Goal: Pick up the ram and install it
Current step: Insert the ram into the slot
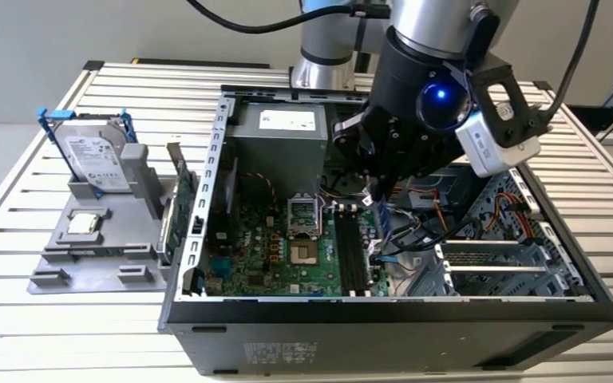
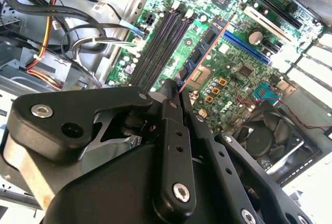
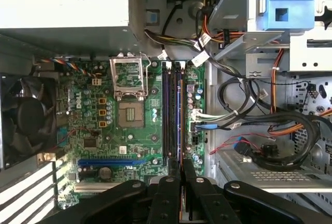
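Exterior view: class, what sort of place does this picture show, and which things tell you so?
Probably a robotics lab or test bench for computer assembly: an open computer case lies on a slatted metal table, a robot arm's gripper reaches inside, and a hard drive stands in a grey fixture.

The exterior view looks down at the open case [image 1: 392,307]; both wrist views (much closer) share its motherboard [image 3: 98,130].

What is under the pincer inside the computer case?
Under the pincer, which holds the ram on edge, lie the long black memory slots on the green motherboard. In the first wrist view the pincer covers the slots' near end.
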